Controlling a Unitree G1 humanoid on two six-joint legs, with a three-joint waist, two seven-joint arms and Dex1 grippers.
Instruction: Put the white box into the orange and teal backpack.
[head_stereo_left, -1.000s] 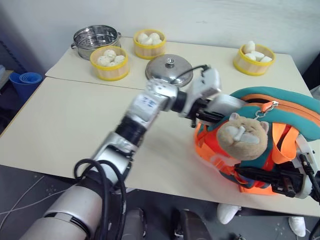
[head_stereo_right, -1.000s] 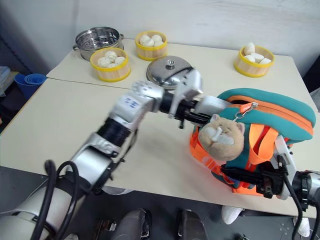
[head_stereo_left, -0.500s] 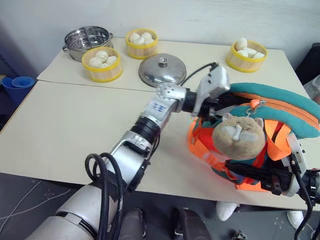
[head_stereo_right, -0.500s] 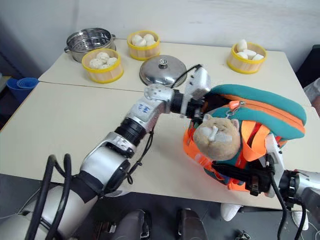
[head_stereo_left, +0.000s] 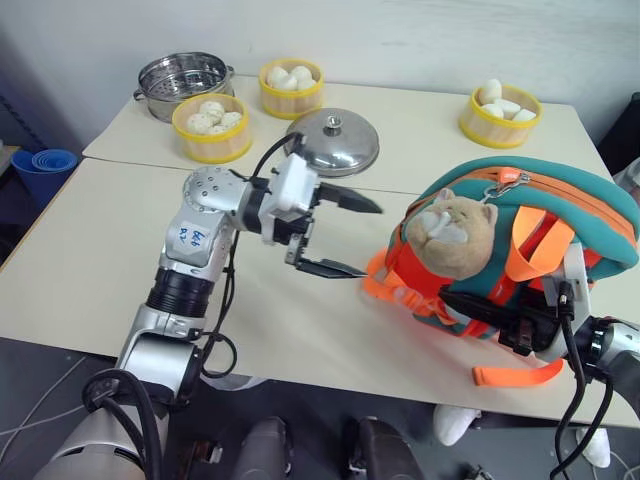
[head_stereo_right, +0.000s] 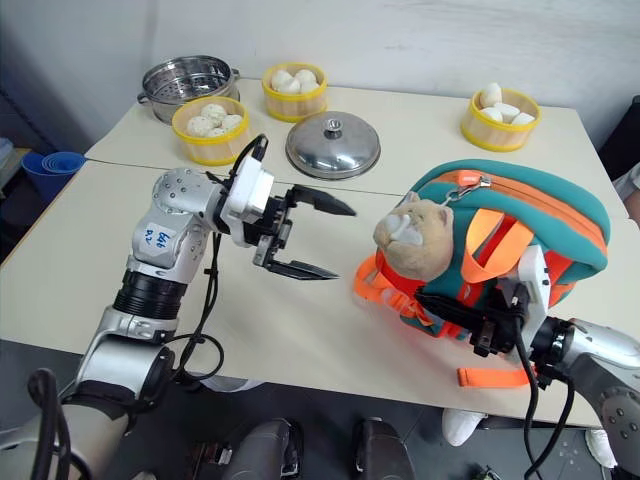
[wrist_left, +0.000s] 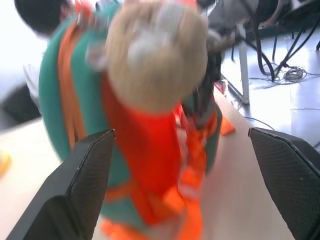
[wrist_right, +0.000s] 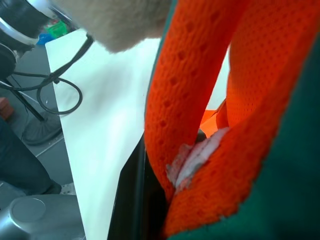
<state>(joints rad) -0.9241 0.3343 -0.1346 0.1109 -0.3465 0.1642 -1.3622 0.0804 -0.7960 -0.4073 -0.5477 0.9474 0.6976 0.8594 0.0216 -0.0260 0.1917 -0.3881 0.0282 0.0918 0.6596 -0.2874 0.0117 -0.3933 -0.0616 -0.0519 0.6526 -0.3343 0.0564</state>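
Backpack (head_stereo_left: 560, 215), small, bright orange fabric with teal top and trim, standing at the right side of the cream table (head_stereo_left: 90, 250); orange straps (head_stereo_left: 525, 240) hang down its front, one loose strap end (head_stereo_left: 515, 374) trailing at the table's near edge. Plush charm (head_stereo_left: 455, 232), tan, animal-shaped, attached to the front of the backpack, facing the left arm. White box: not seen on the table or in either claw; whether it lies inside the backpack cannot be told. Left claw (head_stereo_left: 343, 236), two black fingers spread wide, empty, held level above the table and pointing toward the backpack, apart from it. Right claw (head_stereo_right: 470, 318), black, at the near lower side of the backpack, closed on orange strap fabric, as its wrist view shows the mesh strap (wrist_right: 195, 90) pressed against a dark finger. Steel lid (head_stereo_left: 333, 141), round, domed, with a small knob, lying at the table's far middle. Steel steamer pot (head_stereo_left: 185, 80), perforated, at the far left corner. Steamer baskets, three, yellow-rimmed, holding white buns: one (head_stereo_left: 212, 126) beside the pot, one (head_stereo_left: 292, 85) behind the lid, one (head_stereo_left: 500, 112) at the far right. Stack of blue cups (head_stereo_left: 48, 160) off the table's left edge.
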